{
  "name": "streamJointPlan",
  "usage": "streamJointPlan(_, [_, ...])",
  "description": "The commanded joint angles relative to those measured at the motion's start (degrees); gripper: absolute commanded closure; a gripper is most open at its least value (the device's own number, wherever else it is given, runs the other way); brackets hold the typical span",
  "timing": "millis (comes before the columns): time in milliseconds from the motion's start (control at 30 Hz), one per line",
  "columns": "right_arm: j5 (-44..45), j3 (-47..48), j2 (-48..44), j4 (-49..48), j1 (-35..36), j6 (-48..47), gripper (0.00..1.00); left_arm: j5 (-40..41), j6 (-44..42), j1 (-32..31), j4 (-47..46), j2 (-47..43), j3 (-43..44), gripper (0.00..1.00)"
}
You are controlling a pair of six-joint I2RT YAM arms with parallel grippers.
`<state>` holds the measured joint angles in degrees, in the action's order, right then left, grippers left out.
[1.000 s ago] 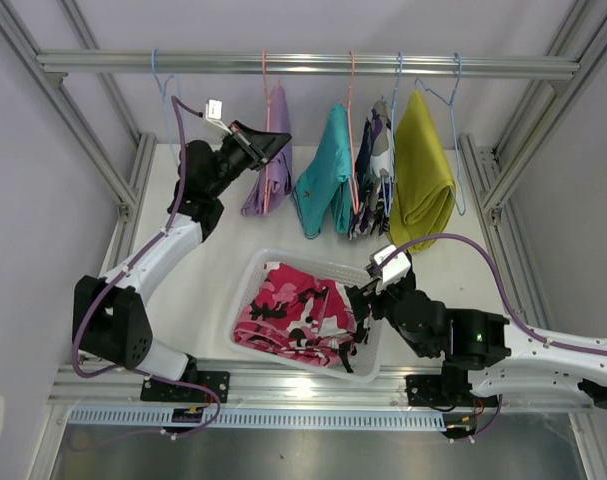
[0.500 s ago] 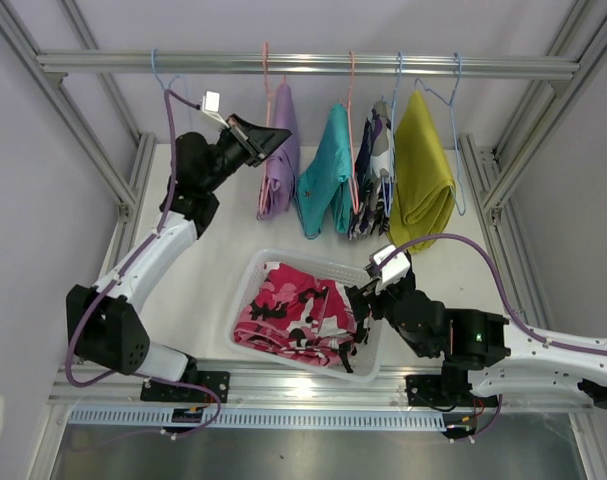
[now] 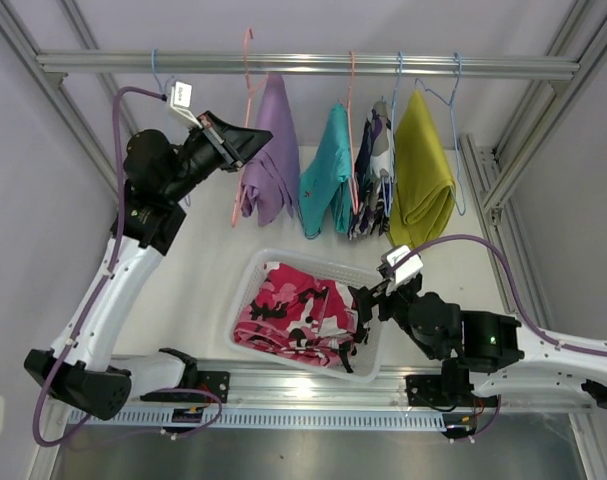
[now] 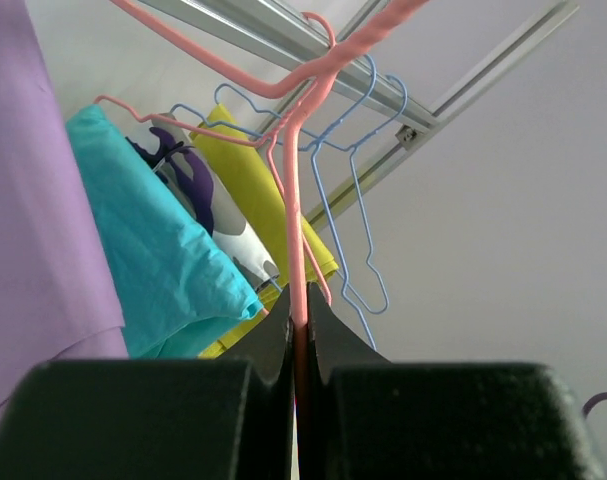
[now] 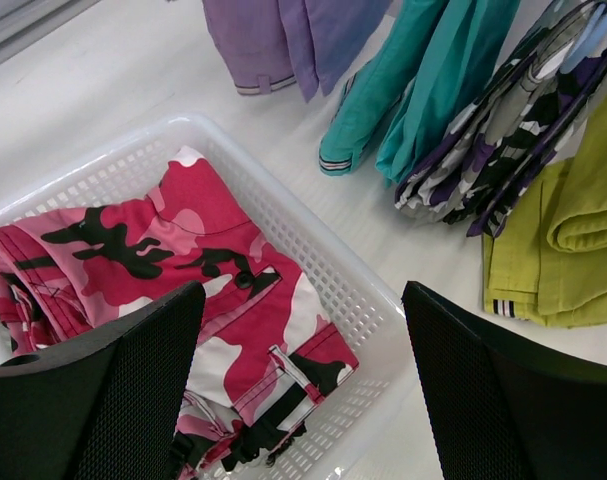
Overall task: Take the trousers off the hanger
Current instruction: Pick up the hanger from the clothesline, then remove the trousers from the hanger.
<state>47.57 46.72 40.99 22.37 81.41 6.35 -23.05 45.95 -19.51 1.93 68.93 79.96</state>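
Left tool (image 3: 261, 138) clamped shut on the wire of the pink hanger (image 4: 295, 240), up by the rail (image 3: 313, 64). Lilac trousers (image 3: 267, 150) are draped on that hanger. Right tool (image 5: 303, 300) wide open, holding nothing, above the white basket (image 3: 251, 270) containing the pink camouflage trousers (image 3: 298, 310). Teal trousers (image 3: 328, 175), purple camouflage trousers (image 3: 371, 190) and mustard trousers (image 3: 421, 170) hang from the rail.

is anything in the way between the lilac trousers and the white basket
Nothing visible does: only bare table lies between the lilac trousers, on the pink hanger in the shut left pincer, and the basket. The open right pincer hovers over the basket's right side, above the pink camouflage trousers.
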Motion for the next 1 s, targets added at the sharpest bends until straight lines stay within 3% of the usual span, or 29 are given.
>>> streamJointPlan(0, [0.3,0.2,-1.4,-1.1,0.5,0.5,0.15,3.7,-6.7,-0.6,-6.1,-6.3,6.8,0.99])
streamJointPlan(133, [0.2,0.4,-1.2,-1.3,0.6,0.1,0.15,7.1,-8.3,-2.5,-1.2,-9.3,7.2,0.99])
streamJointPlan(433, [-0.3,7.5,6.5,-5.5,0.6,-4.1,0.15,31.4,-17.5,-11.1,9.6,-17.2,4.2,0.99])
streamJointPlan(700, [-3.6,13.1,18.6,-21.1,0.5,-9.8,0.12,43.1,-21.8,-16.3,10.0,-19.1,-4.0,0.99])
streamJointPlan(967, [-9.2,13.1,31.4,-40.4,0.4,-14.1,0.09,48.1,-26.0,-17.5,8.6,-20.8,-10.9,0.99])
